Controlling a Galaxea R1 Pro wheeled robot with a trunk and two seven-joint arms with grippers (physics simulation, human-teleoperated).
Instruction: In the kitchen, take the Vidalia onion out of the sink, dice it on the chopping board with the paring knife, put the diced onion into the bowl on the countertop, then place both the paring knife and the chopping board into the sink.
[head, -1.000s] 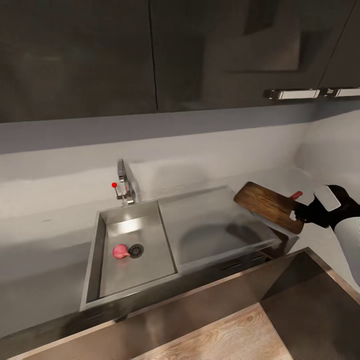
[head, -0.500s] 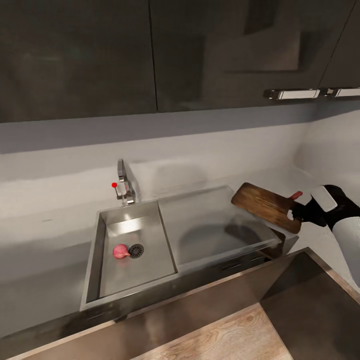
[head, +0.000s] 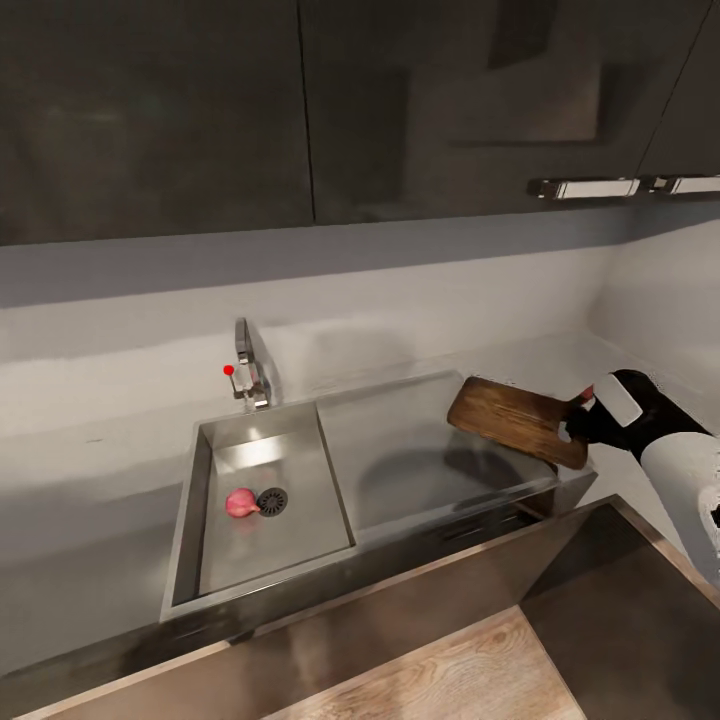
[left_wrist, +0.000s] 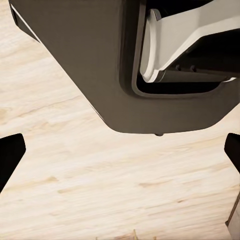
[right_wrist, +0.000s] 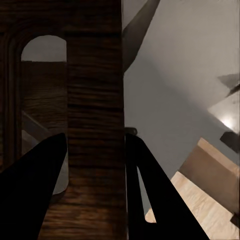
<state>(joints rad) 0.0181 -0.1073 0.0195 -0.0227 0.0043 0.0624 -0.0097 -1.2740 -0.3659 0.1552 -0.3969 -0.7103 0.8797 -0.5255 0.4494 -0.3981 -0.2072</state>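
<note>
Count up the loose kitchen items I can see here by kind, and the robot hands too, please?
Onion: 1
Chopping board: 1
Red item behind the board: 1
Robot grippers: 2, the right gripper and the left gripper
Total: 5

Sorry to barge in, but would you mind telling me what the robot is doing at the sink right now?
The right gripper holds the chopping board by one end, its fingers clamped on the wood beside the slot. The board hangs tilted over the drainboard, right of the basin of the sink. A pinkish onion lies in the basin next to the drain. The left gripper is open, pointed at the wood floor.
</note>
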